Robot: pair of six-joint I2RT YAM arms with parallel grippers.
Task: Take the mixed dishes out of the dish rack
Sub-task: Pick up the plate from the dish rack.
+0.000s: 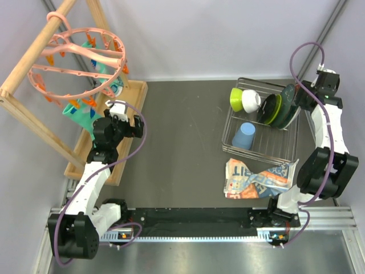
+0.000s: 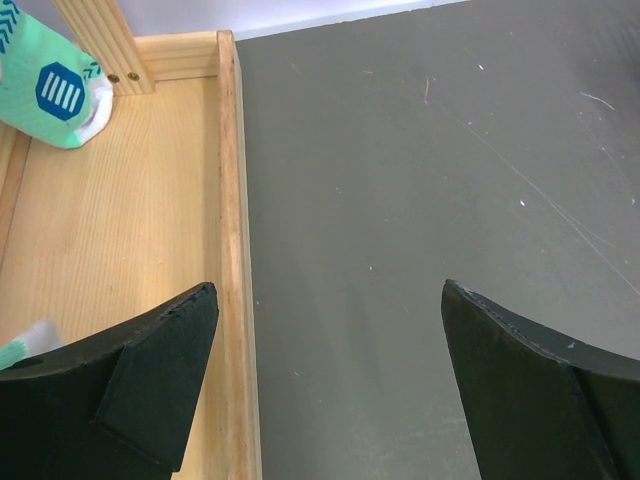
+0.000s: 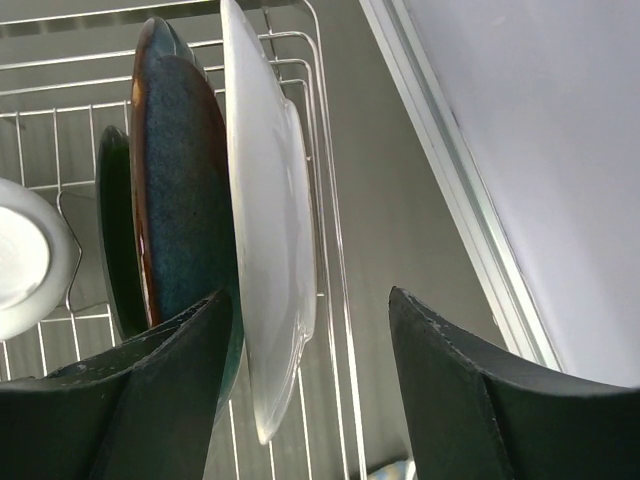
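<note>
The rectangular silver wire dish rack (image 1: 263, 145) sits at the right side of the dark grey table (image 1: 182, 131), and all its round dishes are in it: a light blue cup (image 1: 244, 136) on the near side, a lime-green cup (image 1: 236, 98) and a small white bowl (image 1: 251, 100) at the far left corner, and a row of plates on edge along the right. The right gripper (image 3: 310, 295) hangs over that row. In its wrist view a pale whitish round plate (image 3: 270, 220) stands upright in the gap, close against the left finger (image 3: 170, 390), with the large dark teal speckled plate (image 3: 185, 200) just outside that finger. The right finger (image 3: 500, 400) stands apart from the pale plate, so the jaws are partly open and grip nothing. The plate's rim runs straight away from the wrist, along the line of the fingers, and its faces look toward the two pads, so the closing line crosses its thin section, as a pinch on the rim needs. The left gripper (image 2: 328, 285) is spread wide and empty, over the right edge of the light wooden tray (image 2: 130, 230), well apart from the rack. My reading is that the right arm is the one placed for this plate.
</note>
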